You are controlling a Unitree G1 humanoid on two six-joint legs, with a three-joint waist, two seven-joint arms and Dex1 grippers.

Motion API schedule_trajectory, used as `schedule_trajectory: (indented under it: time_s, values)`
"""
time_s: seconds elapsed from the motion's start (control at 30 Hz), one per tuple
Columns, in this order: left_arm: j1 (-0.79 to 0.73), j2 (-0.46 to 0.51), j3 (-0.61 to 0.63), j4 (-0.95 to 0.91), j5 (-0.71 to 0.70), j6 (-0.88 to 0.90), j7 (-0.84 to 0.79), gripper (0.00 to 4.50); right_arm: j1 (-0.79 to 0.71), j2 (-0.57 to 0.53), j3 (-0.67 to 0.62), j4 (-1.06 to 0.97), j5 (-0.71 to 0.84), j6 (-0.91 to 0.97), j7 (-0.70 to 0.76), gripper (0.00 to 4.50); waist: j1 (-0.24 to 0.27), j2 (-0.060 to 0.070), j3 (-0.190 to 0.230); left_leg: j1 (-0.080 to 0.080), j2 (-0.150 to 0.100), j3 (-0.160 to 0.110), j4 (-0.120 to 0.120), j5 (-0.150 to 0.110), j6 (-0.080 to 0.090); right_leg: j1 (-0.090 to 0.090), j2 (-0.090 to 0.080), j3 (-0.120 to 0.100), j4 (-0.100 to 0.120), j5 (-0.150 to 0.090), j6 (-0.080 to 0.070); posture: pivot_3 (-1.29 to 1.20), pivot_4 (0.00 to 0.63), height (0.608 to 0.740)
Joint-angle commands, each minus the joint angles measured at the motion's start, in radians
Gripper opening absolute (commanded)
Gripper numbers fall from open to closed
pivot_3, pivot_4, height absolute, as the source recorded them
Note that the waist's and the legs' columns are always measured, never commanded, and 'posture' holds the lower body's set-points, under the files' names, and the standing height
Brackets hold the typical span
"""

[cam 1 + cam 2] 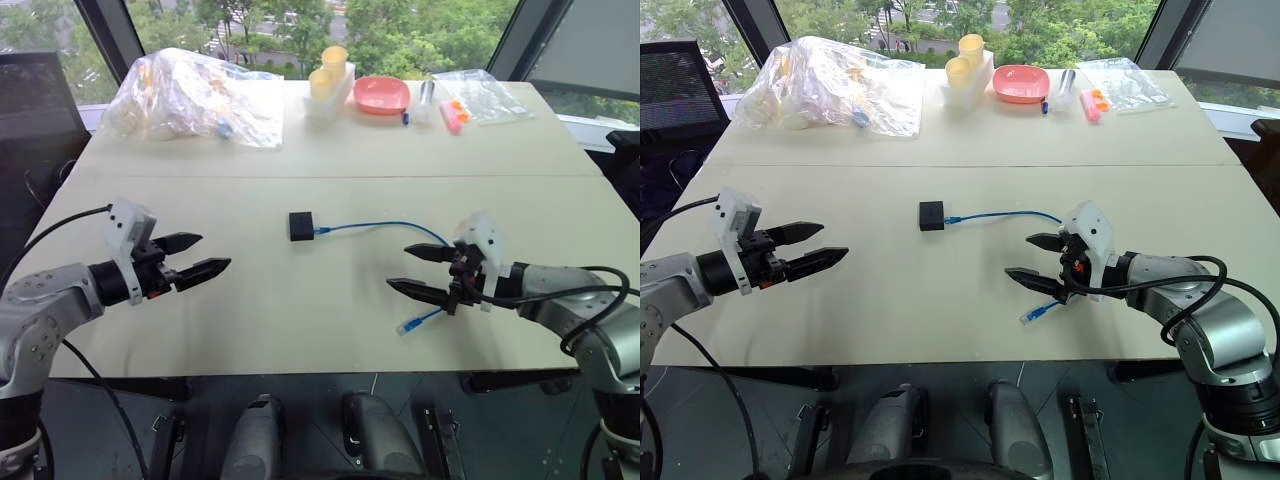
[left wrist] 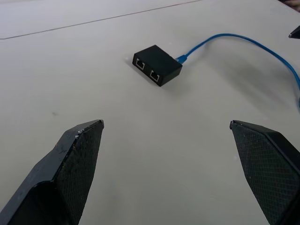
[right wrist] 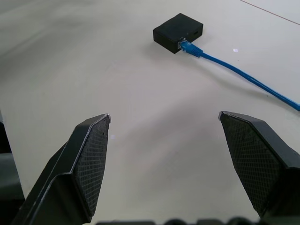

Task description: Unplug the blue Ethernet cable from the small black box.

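A: Where's the small black box [image 1: 302,225]?
B: Mid-table [image 1: 300,330], between the two grippers and a bit beyond both. Left gripper [image 1: 203,256] is well apart from it on one side, right gripper [image 1: 420,271] on the other. Neither touches it.

A: Cable?
B: One blue Ethernet cable [image 1: 385,226], one end plugged into the box's side facing the right arm. It arcs across to the right gripper and passes under it; the loose plug end [image 1: 408,325] lies just beside the lower finger.

A: Jaws?
B: Both spread wide, nothing between them. Two black wedge fingers [image 2: 70,168] each, crosshatched pads.

A: Box details?
B: Flat, matte, squarish. Left wrist view shows two empty ports [image 2: 146,67] on the face opposite the cable. Table is smooth and pale, with a seam across it.
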Motion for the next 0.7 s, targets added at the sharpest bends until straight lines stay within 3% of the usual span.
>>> schedule_trajectory:
  time_s: [0.03,0.43,0.57,0.7]
  values:
    - [-0.022,0.005,0.004,-0.003,0.015,-0.031,-0.009,4.48,-0.026,0.007,0.001,0.005,-0.012,-0.027,0.001,3.87,0.0,0.0,0.0,0.0,0.0,0.0,0.0,0.0,0.0,0.0,0.0,0.0,0.0,0.0,0.0,0.0,0.15,0.74]
    - [-0.1,0.051,-0.062,0.093,0.082,-0.087,-0.124,4.48,-0.13,0.032,0.079,0.1,-0.109,-0.108,0.011,3.87,0.0,0.0,0.0,0.001,0.0,0.0,0.001,0.0,0.0,0.001,0.001,0.0,0.002,0.0,0.0,0.0,0.15,0.74]
    - [-0.256,0.12,-0.229,0.272,0.234,-0.22,-0.289,4.48,-0.322,0.089,0.252,0.303,-0.265,-0.238,0.074,3.87,-0.005,0.0,0.0,0.004,0.0,0.0,0.004,0.0,0.0,0.002,0.002,0.0,0.004,0.001,-0.002,0.0,0.15,0.74]
    - [-0.394,0.193,-0.322,0.374,0.243,-0.218,-0.515,4.48,-0.568,0.229,0.39,0.695,-0.405,-0.415,0.16,3.87,-0.02,-0.001,0.0,0.008,0.0,0.002,0.002,0.0,0.0,0.004,0.003,0.001,0.006,0.001,-0.002,0.0,0.15,0.74]
